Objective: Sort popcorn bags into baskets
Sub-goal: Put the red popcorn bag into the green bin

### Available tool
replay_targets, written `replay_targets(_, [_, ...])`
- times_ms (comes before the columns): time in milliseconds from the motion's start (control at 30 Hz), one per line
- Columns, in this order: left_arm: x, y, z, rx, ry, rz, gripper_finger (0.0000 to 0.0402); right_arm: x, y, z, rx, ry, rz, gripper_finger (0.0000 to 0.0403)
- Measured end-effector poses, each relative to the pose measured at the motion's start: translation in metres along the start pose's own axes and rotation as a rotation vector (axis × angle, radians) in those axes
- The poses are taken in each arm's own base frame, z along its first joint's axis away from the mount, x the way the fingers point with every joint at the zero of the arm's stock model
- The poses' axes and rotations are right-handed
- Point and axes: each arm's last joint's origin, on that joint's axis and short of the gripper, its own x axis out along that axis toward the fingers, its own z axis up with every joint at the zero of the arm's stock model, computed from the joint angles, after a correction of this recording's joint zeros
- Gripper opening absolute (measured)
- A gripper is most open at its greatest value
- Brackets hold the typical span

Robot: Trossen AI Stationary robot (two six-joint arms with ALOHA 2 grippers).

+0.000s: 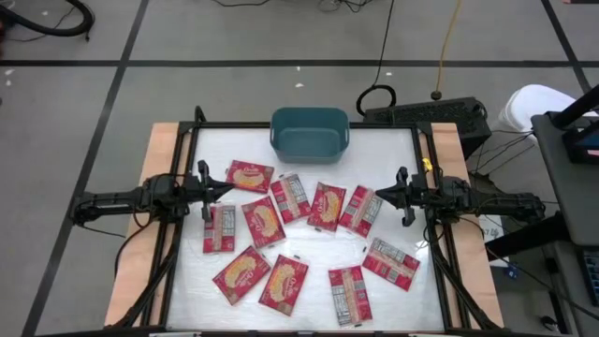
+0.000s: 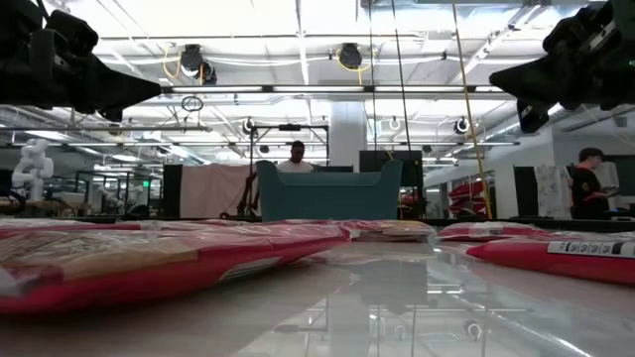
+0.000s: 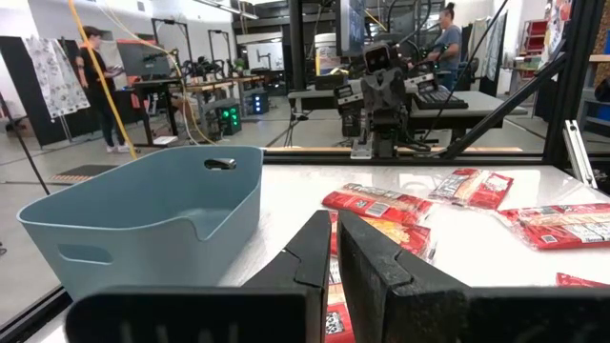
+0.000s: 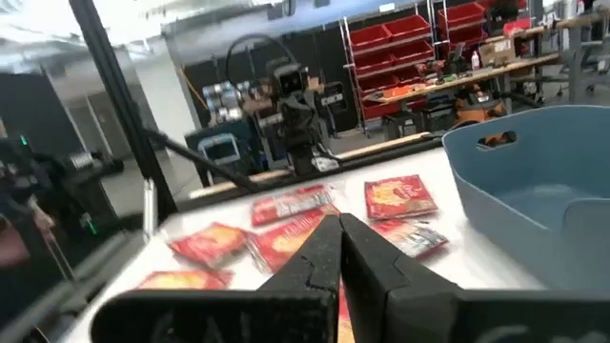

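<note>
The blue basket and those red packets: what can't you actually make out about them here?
- Basket floor: low view shows only its outer wall; the right wrist view is blurred.
- Popcorn bags: print too small to read from above, blurred in the right wrist view.
- Low view: the nearest bag hides those behind it.
- Left wrist view: left gripper covers bags below.

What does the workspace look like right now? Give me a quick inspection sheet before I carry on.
Surface: glossy white table top, wooden strips at both sides.
Job's things: ten red popcorn bags lying flat across the table, some overlapping; teal basket at the far edge, no bag seen in it.
Clutter: nothing seen on the table.
Grippers: left gripper shut and empty, above the table's left side; right gripper shut and empty, above the right side.
Cables: black and yellow cables on the floor beyond the table.
Surroundings: lab room with people standing in the background.
</note>
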Motion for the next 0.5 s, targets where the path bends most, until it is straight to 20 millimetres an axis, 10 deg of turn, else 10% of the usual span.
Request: replay_targets(500, [0.000, 0.000, 0.001, -0.001, -0.007, 0.001, 0.0031, 0.025, 0.019, 0.049, -0.009, 0.123, -0.034, 0.0038])
